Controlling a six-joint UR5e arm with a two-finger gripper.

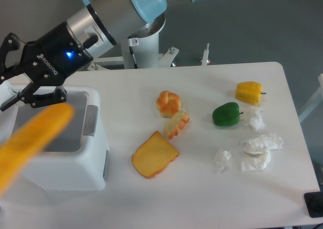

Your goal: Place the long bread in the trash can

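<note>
End effector [14, 82] is hovering above the bin [75, 166], fingers spread, holding nothing. Bread [31, 140] is blurring mid-air, tilted: light, stiff, slick-looking, likely best gripped mid-length.

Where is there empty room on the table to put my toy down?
The near edge of the table is bare, below the toast slice and the crumpled tissues. The far strip behind the bread roll and yellow pepper is bare too. It is crowded around the green pepper and tissues.
</note>
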